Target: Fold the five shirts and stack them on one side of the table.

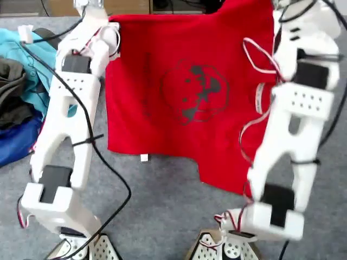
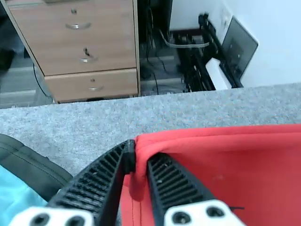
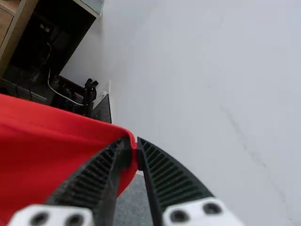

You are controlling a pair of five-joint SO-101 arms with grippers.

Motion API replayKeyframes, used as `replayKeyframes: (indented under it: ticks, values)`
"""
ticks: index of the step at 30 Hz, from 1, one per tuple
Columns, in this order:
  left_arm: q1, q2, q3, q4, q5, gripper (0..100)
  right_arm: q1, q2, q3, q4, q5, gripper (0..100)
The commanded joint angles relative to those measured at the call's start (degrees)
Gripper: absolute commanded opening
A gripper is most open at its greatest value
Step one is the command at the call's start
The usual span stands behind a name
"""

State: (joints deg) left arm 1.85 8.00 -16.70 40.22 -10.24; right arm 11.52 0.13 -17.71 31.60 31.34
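A: The left gripper (image 2: pixel 136 157) is pinched tight on one far corner of the red shirt (image 1: pixel 190 92), and the right gripper (image 3: pixel 131 143) is nipping the other!
B: The shirt's lifted at its far side over the grey table (image 1: pixel 152 216), heap of clothes (image 1: pixel 16 97) beside it. Thin grips, though. Pull unevenly and a corner could slip, and the fold lands crooked.

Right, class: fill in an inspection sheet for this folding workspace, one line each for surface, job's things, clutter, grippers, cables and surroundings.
Surface: grey felt table.
Job's things: red shirt held at two corners; pile of shirts, teal, dark and blue, beside it.
Clutter: nothing seen.
Grippers: left gripper and right gripper each shut on a red shirt corner.
Cables: black cable loops across the table.
Surroundings: wooden drawer unit, white wall.
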Motion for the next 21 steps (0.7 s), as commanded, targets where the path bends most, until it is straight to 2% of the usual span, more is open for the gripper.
replayKeyframes:
  ticks: [1,5,10,16,21]
  values:
    - [-0.79,3.03,-9.85,4.92,0.62,2,1.27,5.14,-12.62,6.24,-1.67,0.2]
    - [-1.23,6.20,-10.99,8.00,0.26,2,0.57,10.15,-22.64,20.13,-1.23,0.2]
    - [-0.70,6.20,-11.16,19.69,-0.70,2,-0.04,11.91,-29.67,41.14,5.71,0.2]
    - [-1.05,6.64,-10.20,23.65,-2.90,2,0.40,11.56,-30.02,49.05,6.86,0.2]
    - [0.26,6.64,-5.80,29.80,-7.65,2,-1.19,11.47,-30.02,62.15,10.37,0.2]
